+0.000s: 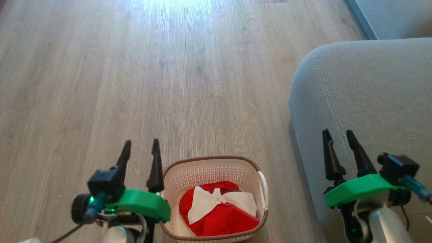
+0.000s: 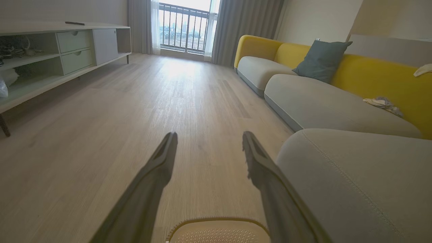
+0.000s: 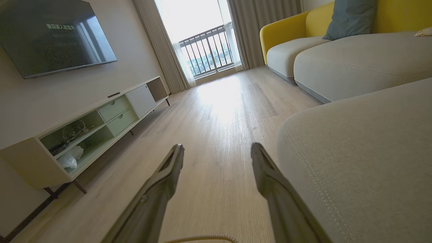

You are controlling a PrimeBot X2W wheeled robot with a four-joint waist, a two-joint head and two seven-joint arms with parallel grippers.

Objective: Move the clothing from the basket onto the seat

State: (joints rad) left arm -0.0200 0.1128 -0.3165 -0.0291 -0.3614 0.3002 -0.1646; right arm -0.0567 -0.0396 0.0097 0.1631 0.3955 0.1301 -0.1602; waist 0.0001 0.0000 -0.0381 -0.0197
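Note:
Red clothing with white panels lies bunched in the cream basket, which stands on the floor at the bottom centre of the head view. Its brown braided rim shows at the bottom of the left wrist view and as a thin arc in the right wrist view. The grey seat with pale stitching rises just right of the basket. My left gripper is open and empty, just left of the basket. Over the seat's front edge my right gripper hangs open, holding nothing.
Wooden floor stretches ahead toward a balcony window. A low TV cabinet lines the left wall. Further sofa sections with yellow backs, a teal cushion and a crumpled cloth lie beyond the seat.

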